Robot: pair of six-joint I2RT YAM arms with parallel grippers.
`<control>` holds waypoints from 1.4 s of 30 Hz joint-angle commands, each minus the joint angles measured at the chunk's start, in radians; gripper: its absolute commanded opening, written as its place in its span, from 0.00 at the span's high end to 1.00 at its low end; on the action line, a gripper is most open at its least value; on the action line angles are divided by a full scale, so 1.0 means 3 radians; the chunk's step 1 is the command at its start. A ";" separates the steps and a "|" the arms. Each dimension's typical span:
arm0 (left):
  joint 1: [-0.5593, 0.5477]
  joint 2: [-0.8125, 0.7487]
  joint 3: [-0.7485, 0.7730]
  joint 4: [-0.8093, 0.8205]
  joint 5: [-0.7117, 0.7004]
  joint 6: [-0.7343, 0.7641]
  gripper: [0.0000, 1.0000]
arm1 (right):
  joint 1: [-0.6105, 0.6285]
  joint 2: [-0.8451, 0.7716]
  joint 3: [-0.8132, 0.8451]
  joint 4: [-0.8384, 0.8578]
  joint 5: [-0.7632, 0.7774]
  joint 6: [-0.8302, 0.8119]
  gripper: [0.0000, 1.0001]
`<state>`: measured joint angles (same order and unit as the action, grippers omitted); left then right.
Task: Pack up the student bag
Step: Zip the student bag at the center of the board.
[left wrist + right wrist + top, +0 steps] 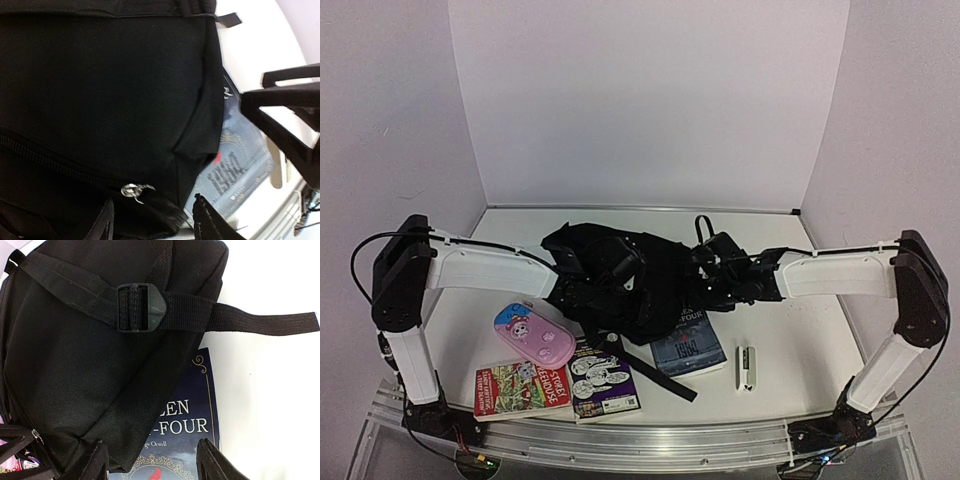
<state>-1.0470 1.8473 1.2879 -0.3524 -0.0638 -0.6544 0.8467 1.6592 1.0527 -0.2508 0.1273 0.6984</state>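
At the left of the desk (470, 325) lie a pink pencil case (533, 333) and, nearer the arm bases, two comic books (520, 388) side by side. None of them is packed yet.

Left fingers (210, 225): released and spread apart, just above black fabric, with a metal zip pull (135, 190) between them. I hold nothing on this side.

The student bag (630, 275) is slumped at the centre of the desk, between the two arms. I cannot tell from any view whether its main opening is unzipped. Its right edge overlaps a blue novel (192, 425), which lies partly under it. A shoulder strap (250, 322) with a plastic buckle (140, 307) crosses the bag and trails onto the desk.

Right fingers (215, 465): released and empty, straddling the bag's edge and the novel's cover. A small white stapler-like item (747, 366) sits apart at the far right.

Hazards, as I judge them:
1. Closing on loose cloth rather than the zip pull would lift a fold that slips out, since the fabric is soft.
2. Raising the bag may drag the novel, because the bag rests on it.
3. The trailing strap could hook a finger on withdrawal.
4. Both wrists sit close together over the bag, so an uncoordinated move risks a collision.
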 commanded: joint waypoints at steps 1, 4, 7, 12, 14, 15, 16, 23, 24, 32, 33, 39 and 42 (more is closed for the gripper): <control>-0.0010 0.0145 0.0268 -0.0363 -0.0272 -0.0114 0.52 | -0.0011 -0.0068 -0.0011 0.0078 0.0094 0.0029 0.44; -0.0011 0.0116 0.0294 -0.0483 -0.0397 -0.0162 0.59 | -0.0011 -0.0072 -0.0020 0.0081 0.0103 0.0024 0.44; -0.0012 0.0020 0.0235 -0.0493 -0.0446 -0.0186 0.63 | -0.0012 -0.0059 -0.0022 0.0084 0.0103 0.0024 0.45; -0.0010 -0.0086 0.0151 -0.0457 -0.0443 -0.0214 0.68 | -0.0015 -0.0022 -0.0015 0.0098 0.0080 0.0023 0.46; -0.0011 -0.0074 0.0138 -0.0411 -0.0380 -0.0195 0.70 | -0.0011 -0.0012 -0.0009 0.0104 0.0072 0.0019 0.46; -0.0011 -0.0065 0.0128 -0.0369 -0.0331 -0.0186 0.71 | -0.0011 -0.0008 -0.0006 0.0105 0.0067 0.0017 0.46; -0.0011 -0.0056 0.0118 -0.0324 -0.0279 -0.0179 0.71 | -0.0012 -0.0005 -0.0004 0.0105 0.0061 0.0015 0.46; -0.0005 -0.0041 0.0041 -0.0090 -0.0075 -0.0193 0.75 | -0.0011 -0.0036 -0.0025 0.0110 0.0054 0.0025 0.47; -0.0004 -0.0043 0.0031 -0.0070 -0.0060 -0.0199 0.77 | -0.0012 -0.0041 -0.0031 0.0110 0.0056 0.0028 0.47; 0.0022 -0.0152 -0.0033 -0.0082 -0.0125 -0.0255 1.00 | -0.0011 -0.0085 -0.0111 0.0118 0.0032 0.0009 0.48; 0.0029 -0.0193 -0.0051 -0.0069 -0.0125 -0.0265 1.00 | -0.0009 -0.0085 -0.0127 0.0125 0.0011 0.0009 0.47; 0.0062 -0.0313 -0.0072 -0.0064 -0.0059 -0.0269 1.00 | -0.0012 0.0045 -0.0163 0.0351 -0.0235 0.0039 0.44; 0.0083 -0.0335 -0.0079 -0.0068 -0.0025 -0.0276 1.00 | -0.0012 0.0178 -0.0135 0.0468 -0.0309 0.0055 0.44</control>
<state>-1.0371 1.8040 1.2676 -0.3824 -0.0759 -0.7315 0.8467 1.6659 1.0100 -0.1874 0.0754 0.7037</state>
